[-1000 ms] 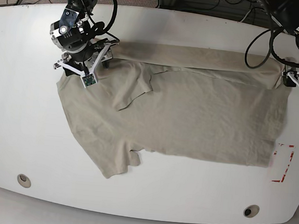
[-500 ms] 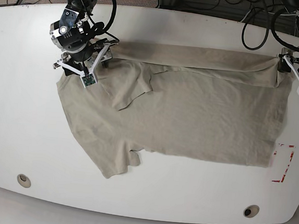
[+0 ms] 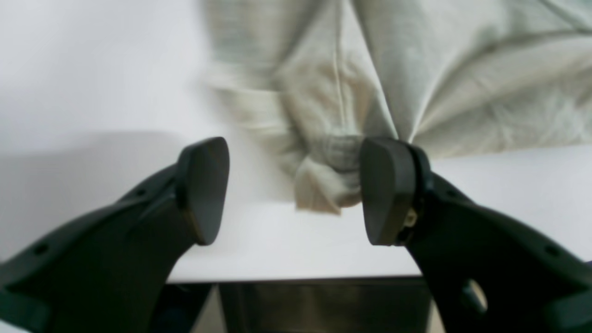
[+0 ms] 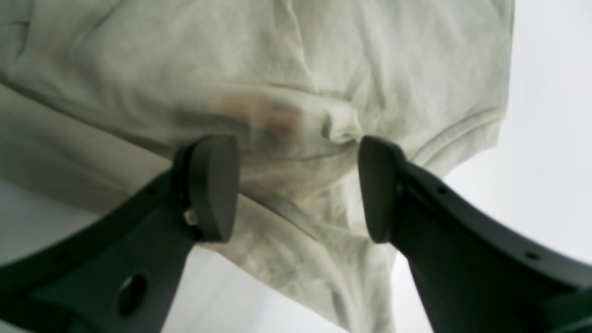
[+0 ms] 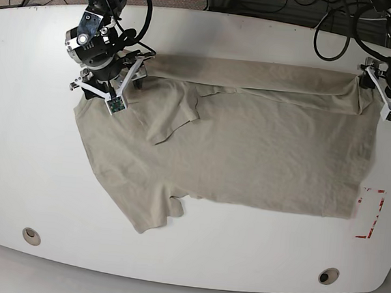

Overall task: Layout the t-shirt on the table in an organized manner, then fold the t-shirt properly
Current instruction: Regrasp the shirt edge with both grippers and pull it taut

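t-shirt (image 5: 250, 151): thin soft cloth, beige, matt, creased; stitched hem at sleeve edge
worktop (image 5: 24, 145): white, smooth hard surface, slight sheen, small dark specks
grommets (image 5: 31, 236): grey rings, look like plastic
tape mark (image 5: 371, 213): red tape, flat on worktop
left hand (image 3: 296, 189): fingertips dark matt plastic, smooth pads
right hand (image 4: 298, 187): same dark matt plastic, smooth
hand brackets (image 5: 111, 88): white plastic, matt
cables (image 5: 342, 36): black, rubbery
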Robot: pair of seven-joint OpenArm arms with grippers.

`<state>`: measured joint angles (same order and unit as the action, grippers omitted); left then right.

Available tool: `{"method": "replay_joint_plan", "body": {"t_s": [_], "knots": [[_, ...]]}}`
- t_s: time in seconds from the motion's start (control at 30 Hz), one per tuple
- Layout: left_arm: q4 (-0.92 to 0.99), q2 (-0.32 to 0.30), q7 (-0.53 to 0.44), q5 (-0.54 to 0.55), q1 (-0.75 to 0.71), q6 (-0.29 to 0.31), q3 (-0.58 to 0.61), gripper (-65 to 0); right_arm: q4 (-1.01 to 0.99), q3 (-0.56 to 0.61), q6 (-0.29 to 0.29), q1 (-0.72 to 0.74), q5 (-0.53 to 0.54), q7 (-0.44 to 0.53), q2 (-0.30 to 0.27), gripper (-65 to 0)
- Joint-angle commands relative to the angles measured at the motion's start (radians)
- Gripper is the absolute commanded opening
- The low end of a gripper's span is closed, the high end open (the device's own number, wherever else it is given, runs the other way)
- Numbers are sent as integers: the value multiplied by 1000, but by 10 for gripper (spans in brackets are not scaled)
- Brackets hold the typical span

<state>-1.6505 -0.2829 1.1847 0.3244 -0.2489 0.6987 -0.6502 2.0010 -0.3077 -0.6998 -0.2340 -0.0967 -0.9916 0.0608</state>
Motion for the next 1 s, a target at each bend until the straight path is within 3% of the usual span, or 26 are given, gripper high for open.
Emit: {"method": "replay_joint_plan", "body": {"t_s": [0.0, 0.2, 0.27, 0.4, 0.5, 0.63, 0.97], "knots": [[19, -26, -16, -8, 6, -1, 8, -247, 16, -2, 2, 6, 12, 17, -3, -271], [36, -46, -35, -6, 4, -1, 39, -251, 16, -3, 2, 6, 12, 17, -3, -271], [34, -46, -33, -6, 4, -1, 37, -283, 16, -3, 2, 6, 12, 17, -3, -271], [36, -77, -33, -9, 4, -1, 37, -504, 16, -3, 2, 6, 12, 17, -3, -271], [34, -83, -33, -9, 4, -1, 37, -617, 16, -3, 2, 6, 12, 17, -3, -271], [-7, -123, -32, -18, 4, -1, 36, -597, 16, -5, 2, 5, 12, 17, -3, -271], [-170, -129, -29, -147, 4, -1, 36, -563, 16, -6, 2, 5, 12, 17, -5, -271]]}}
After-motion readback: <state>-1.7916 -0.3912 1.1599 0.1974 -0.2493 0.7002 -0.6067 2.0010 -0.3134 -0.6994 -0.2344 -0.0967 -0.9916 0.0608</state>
